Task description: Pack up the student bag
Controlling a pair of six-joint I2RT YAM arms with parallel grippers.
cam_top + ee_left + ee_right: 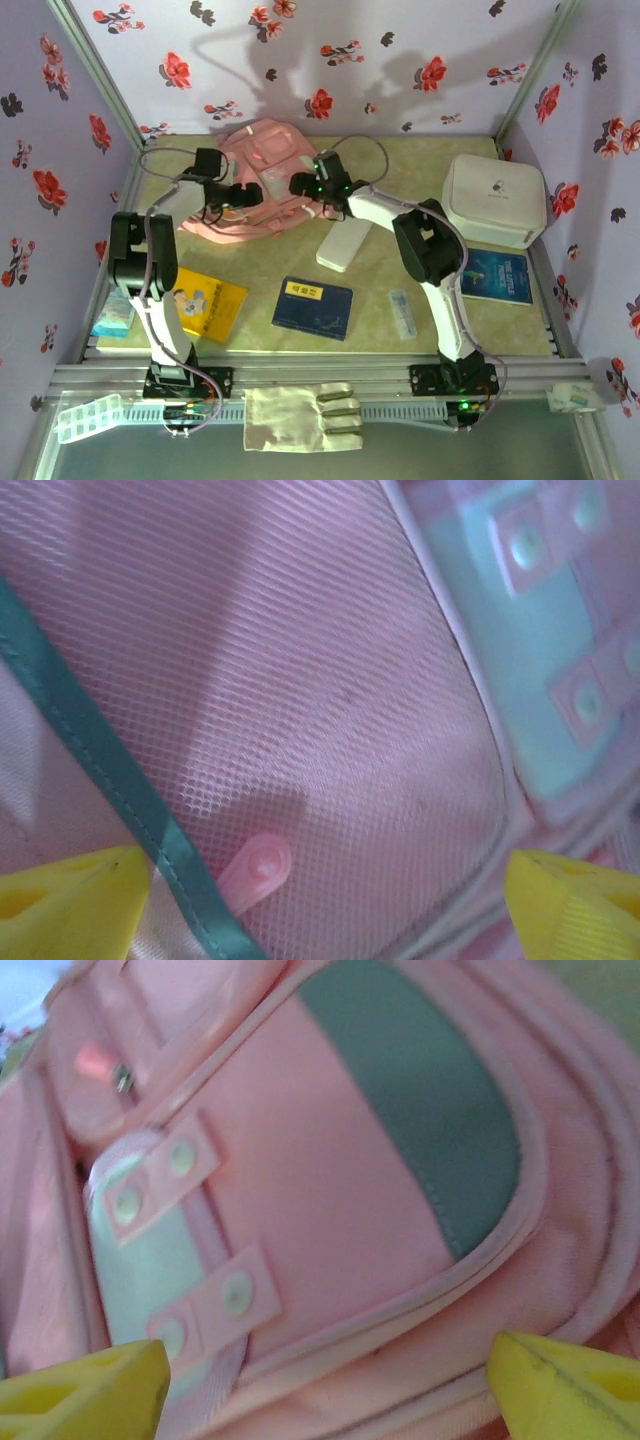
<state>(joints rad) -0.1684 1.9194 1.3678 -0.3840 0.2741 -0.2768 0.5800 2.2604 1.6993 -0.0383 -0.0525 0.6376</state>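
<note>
The student bag (pixel 262 160), a soft pink backpack, lies flat at the back of the table. My left gripper (pixel 245 196) hovers over its left side, open. In the left wrist view the yellow fingertips (pixel 70 908) stand wide apart over a pink mesh pocket (pixel 300 680) with teal trim (pixel 90 750), and a small pink zipper pull (pixel 256 870) lies between them. My right gripper (pixel 301 186) is at the bag's right side, open (pixel 325 1395). Its fingertips (pixel 565 1385) straddle the bag's front pocket seam (pixel 400 1310), below the mint panel (pixel 135 1260).
A white rounded hard box (pixel 493 200) sits back right. A white oblong case (pixel 343 246), a dark blue book (pixel 312 307), a yellow book (pixel 205 303), another blue book (pixel 498 275) and a small clear item (pixel 402 313) lie on the table. Gloves (pixel 300 415) rest on the front rail.
</note>
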